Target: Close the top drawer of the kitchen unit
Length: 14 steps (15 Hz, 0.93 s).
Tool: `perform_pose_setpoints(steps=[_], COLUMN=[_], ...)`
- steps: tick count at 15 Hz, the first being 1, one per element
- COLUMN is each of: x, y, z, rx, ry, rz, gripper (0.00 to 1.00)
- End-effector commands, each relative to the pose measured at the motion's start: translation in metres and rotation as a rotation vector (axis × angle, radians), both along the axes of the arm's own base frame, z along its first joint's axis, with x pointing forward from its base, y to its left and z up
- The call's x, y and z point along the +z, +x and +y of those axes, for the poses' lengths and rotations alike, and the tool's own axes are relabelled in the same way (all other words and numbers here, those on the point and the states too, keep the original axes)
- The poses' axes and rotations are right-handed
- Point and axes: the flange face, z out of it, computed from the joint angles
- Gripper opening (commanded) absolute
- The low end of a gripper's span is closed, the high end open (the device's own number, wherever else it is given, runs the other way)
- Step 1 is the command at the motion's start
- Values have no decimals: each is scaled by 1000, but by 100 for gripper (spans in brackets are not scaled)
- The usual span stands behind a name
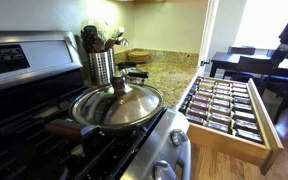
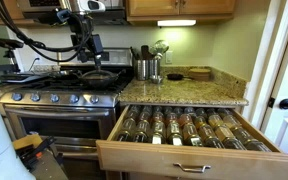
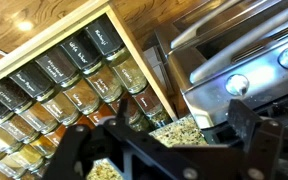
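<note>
Drawer (image 2: 184,158) out, lengthwise along kitchen unit (image 2: 179,93)

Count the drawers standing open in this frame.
1: the top drawer, pulled out beside the stove under the granite counter, full of spice jars. Its front hides anything below it, so lower drawers cannot be checked.

The top drawer (image 1: 270,125) stands pulled out, rows of spice jars (image 1: 224,100) inside. Beside it, a lidded pan (image 1: 117,105) sits on the stove (image 1: 14,55)
</note>
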Motion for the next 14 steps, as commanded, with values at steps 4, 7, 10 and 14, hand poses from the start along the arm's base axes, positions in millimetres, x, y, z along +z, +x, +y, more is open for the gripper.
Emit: perform_pose_setpoints(steps=[4,7,10,14], x=[0,0,3,11], y=[0,1,9,21], z=[0,-2,-16,-52], rx=[0,-9,-77,-221], ry=[-1,-1,2,8], rz=[4,3,-5,-26], gripper=[100,100,100,100])
